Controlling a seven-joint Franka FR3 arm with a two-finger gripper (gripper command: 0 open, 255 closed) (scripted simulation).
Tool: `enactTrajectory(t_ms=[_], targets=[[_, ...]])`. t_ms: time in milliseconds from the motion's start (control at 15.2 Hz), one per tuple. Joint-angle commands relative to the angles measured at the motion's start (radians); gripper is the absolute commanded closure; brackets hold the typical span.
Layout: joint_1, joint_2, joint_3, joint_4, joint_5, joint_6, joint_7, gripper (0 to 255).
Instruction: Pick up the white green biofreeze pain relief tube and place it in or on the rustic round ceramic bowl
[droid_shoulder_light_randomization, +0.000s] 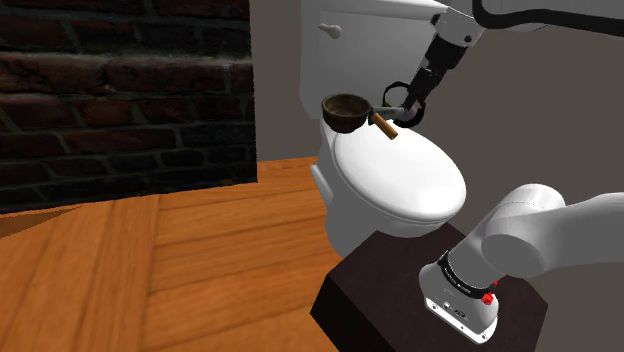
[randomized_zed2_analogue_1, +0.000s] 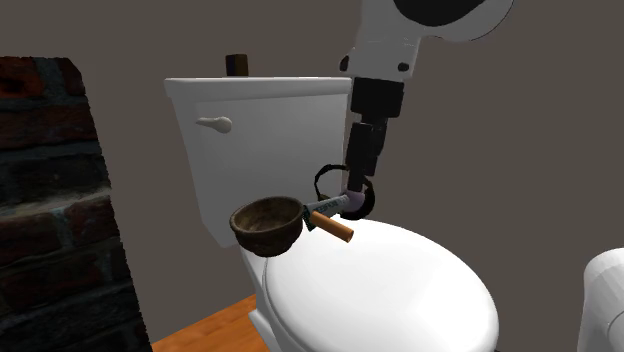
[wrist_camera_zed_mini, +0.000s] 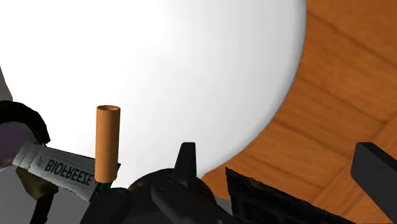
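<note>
Hand (wrist_camera_zed_mini: 281, 156) is open, fingers wide apart, nothing btwn them. Biofreeze tube (wrist_camera_zed_mini: 60, 168) sits just beside it, outside one finger, near the bowl (randomized_zed2_analogue_1: 265, 225) rim but not inside. Looks like the grasp step is pending: you'd re-centre over the tube, close, then lift over the rim.

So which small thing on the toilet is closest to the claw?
The white Biofreeze tube with the dark green end, right by the gripper; the brown bowl and dark block on the tank sit farther.
</note>
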Motion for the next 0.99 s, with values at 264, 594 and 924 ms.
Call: enactTrajectory(t_ms=[264,594,924], targets=[[0.021,0.161,-0.141,0.063,-0.082,0.051,-0.287,0],[0.047,0.333,-0.244,0.151,-0.112,0.105,-0.518,0],[0.066,0.536,-0.329,0.271,-0.093,0.158,-0.756,0]])
